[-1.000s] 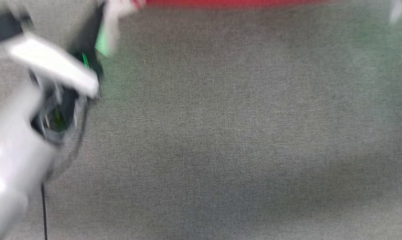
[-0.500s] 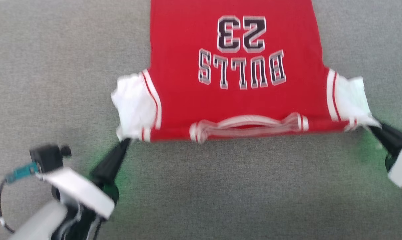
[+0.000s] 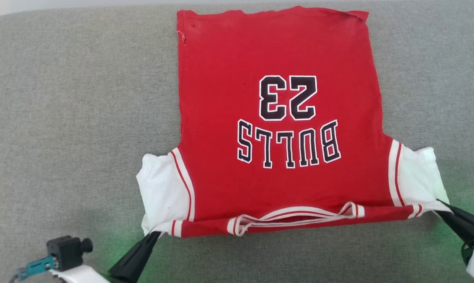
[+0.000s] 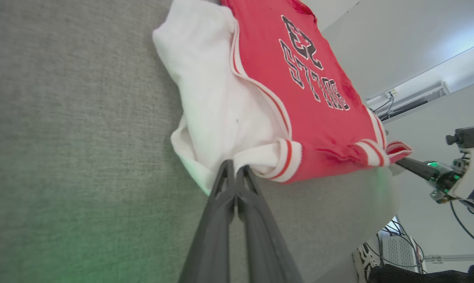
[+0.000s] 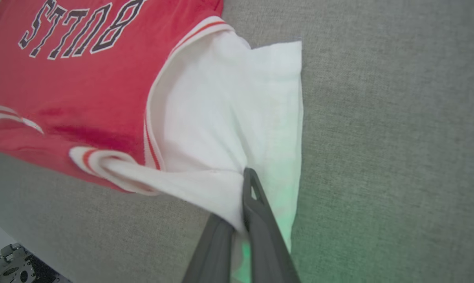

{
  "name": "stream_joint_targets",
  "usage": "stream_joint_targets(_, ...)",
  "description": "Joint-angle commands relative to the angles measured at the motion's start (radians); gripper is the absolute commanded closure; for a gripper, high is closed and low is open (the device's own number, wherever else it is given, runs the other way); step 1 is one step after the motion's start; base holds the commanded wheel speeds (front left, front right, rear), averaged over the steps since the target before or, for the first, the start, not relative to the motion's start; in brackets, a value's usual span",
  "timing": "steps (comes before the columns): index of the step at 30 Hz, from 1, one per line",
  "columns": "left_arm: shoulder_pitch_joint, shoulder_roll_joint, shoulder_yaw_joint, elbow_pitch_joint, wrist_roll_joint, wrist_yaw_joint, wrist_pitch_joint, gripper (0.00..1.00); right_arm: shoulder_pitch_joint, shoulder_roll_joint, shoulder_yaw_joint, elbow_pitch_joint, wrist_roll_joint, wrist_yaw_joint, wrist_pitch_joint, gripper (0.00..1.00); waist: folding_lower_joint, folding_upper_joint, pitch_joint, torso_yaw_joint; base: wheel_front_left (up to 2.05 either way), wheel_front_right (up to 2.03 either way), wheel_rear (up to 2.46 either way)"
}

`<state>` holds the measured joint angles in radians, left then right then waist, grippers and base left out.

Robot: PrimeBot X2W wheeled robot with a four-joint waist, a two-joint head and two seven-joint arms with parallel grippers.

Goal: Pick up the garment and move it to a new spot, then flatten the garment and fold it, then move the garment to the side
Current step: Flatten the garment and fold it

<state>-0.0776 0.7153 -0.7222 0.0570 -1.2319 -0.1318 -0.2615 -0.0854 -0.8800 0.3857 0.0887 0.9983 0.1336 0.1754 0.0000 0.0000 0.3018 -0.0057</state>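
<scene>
My left gripper (image 4: 233, 168) has its two dark fingers (image 4: 216, 220) pressed tight together on the white cuff corner of the garment (image 3: 280, 157), at the sleeve on my left. The left wrist view shows the cloth bunched right at the tips. My right gripper (image 5: 247, 177) is pinched the same way on the bottom corner of the other white sleeve. The right wrist view makes the pull plain, the fabric drawn into a taut fold toward the tips (from the head it reads as just a small peak of cloth).

Between the two grips the collar edge runs stretched and nearly straight. The garment lies spread face up on the grey upholstered surface (image 3: 64, 118), collar nearest me and hem at the far edge, so from the head the 23 and BULLS read upside down.

The head view gives me the whole outline and the small black camera (image 3: 66, 249) on my left wrist. The left wrist view adds the right gripper at the far shoulder, its green light lit, and a pale wall (image 4: 378, 39) beyond the surface's edge.
</scene>
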Motion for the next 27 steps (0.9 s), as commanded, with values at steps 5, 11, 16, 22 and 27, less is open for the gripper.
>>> stream_joint_targets(5,-0.029,-0.057,-0.013,0.028,0.011,0.003,-0.005,1.00,0.032,0.073,-0.045,-0.034,-0.066,-0.004,0.069,1.00,0.0000,0.0000,-0.002,0.004,0.00,0.00,0.00)
stream_joint_targets(11,-0.078,-0.121,-0.057,0.128,-0.017,0.003,0.004,1.00,0.004,0.162,-0.041,0.014,-0.146,-0.003,0.145,1.00,0.0000,0.0000,0.000,0.012,0.00,0.00,0.00)
stream_joint_targets(16,-0.113,-0.157,-0.086,0.206,-0.024,0.003,0.001,1.00,-0.003,0.198,-0.029,0.077,-0.199,-0.003,0.148,1.00,0.0000,0.0000,0.004,0.019,0.00,0.00,0.00)
stream_joint_targets(22,-0.138,-0.182,-0.108,0.278,-0.035,0.003,0.001,1.00,-0.030,0.228,0.022,0.153,-0.278,-0.006,0.134,1.00,0.0000,0.0000,0.012,0.014,0.00,0.00,0.00)
stream_joint_targets(27,-0.153,-0.186,-0.101,0.284,-0.038,0.004,0.003,1.00,-0.068,0.226,0.048,0.148,-0.300,-0.007,0.094,0.00,0.0000,0.0000,0.024,-0.002,0.00,0.00,0.00)
